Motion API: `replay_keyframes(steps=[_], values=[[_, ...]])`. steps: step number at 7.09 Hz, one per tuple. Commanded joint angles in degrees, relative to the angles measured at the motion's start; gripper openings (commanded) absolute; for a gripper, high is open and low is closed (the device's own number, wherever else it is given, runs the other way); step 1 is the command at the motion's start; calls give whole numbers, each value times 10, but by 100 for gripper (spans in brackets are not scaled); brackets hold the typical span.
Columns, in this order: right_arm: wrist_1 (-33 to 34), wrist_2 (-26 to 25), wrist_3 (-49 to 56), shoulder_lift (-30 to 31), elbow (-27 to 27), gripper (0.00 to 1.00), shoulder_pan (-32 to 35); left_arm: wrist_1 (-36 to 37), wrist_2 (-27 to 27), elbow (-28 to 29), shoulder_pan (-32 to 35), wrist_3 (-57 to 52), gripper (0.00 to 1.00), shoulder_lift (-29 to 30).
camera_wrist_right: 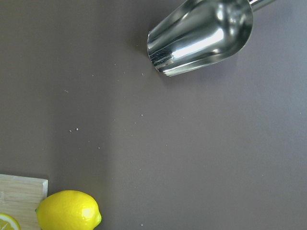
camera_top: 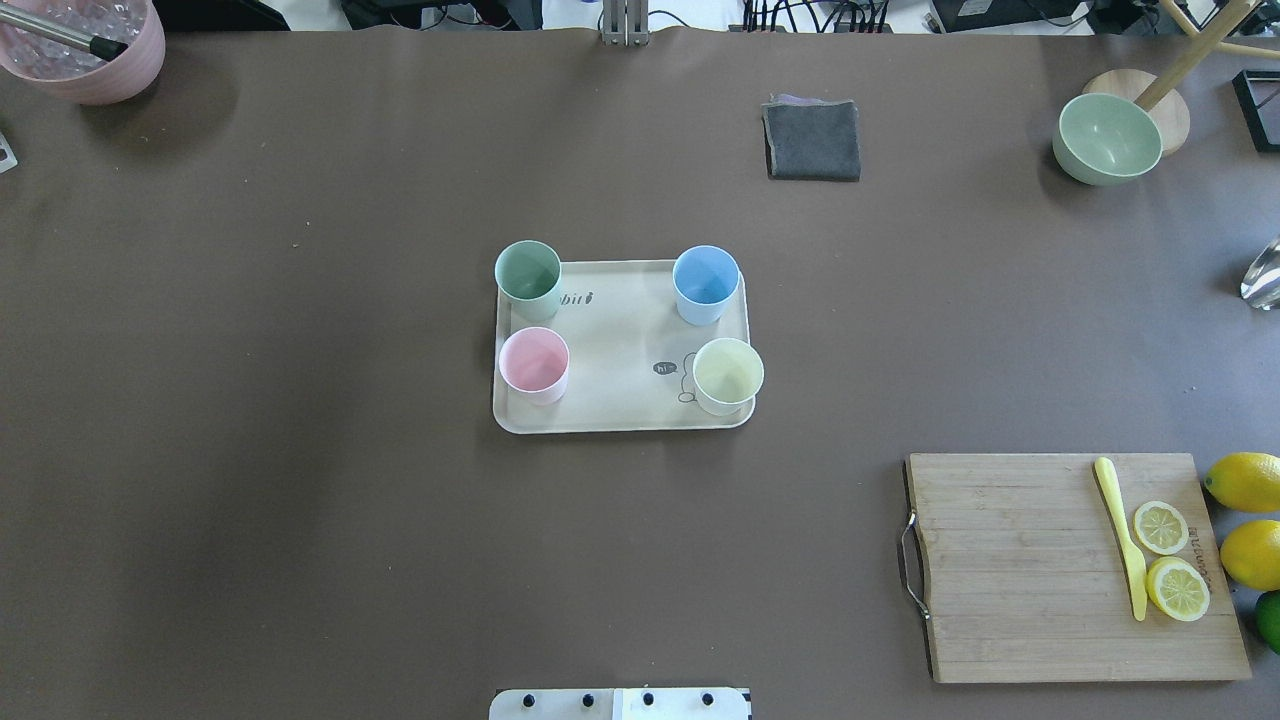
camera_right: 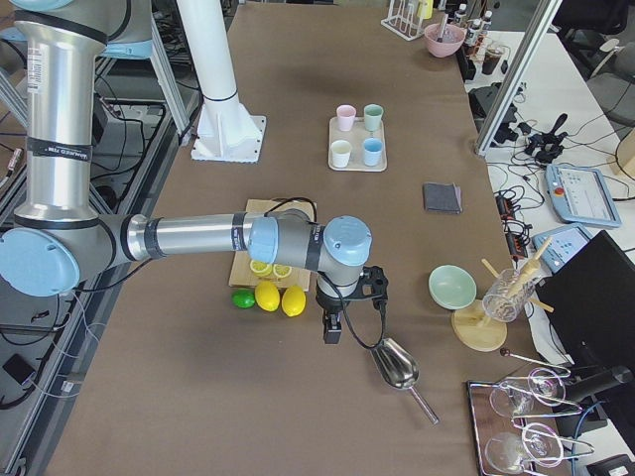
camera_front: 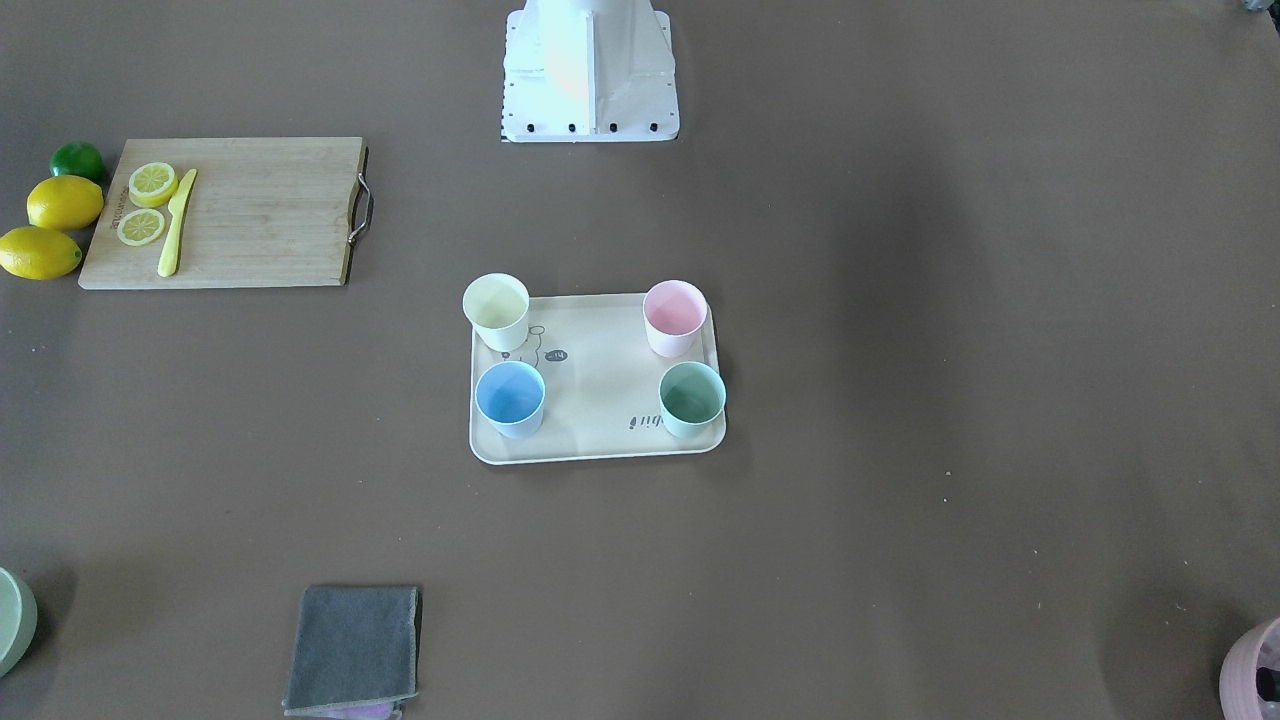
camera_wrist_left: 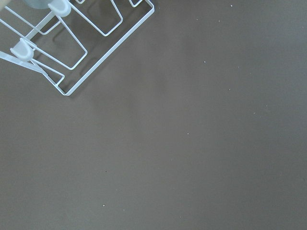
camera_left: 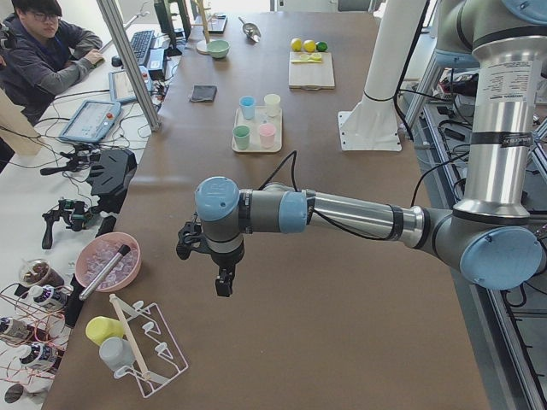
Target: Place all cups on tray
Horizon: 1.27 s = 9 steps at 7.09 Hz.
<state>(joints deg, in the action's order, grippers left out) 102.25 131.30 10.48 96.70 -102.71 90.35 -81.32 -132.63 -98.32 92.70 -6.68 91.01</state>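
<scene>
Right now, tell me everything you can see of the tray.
The tray is a flat cream rectangle with rounded corners and a low raised rim, matte like plastic. It bears a small cartoon drawing with a "hi" bubble and some script. It lies level near the middle of the brown table. Four upright, empty cups stand on it, one near each corner: the green cup, blue cup, pink cup and pale yellow cup. Nothing else touches it.
</scene>
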Motion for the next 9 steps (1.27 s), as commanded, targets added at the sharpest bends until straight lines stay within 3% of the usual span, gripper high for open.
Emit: replay_keyframes(steps=[1, 9], values=[[0, 0, 1, 1, -1, 100, 0, 0, 1, 1, -1, 0, 98, 0], [-1, 11, 2, 1, 0, 100, 0, -2, 0, -5, -1, -1, 98, -13]])
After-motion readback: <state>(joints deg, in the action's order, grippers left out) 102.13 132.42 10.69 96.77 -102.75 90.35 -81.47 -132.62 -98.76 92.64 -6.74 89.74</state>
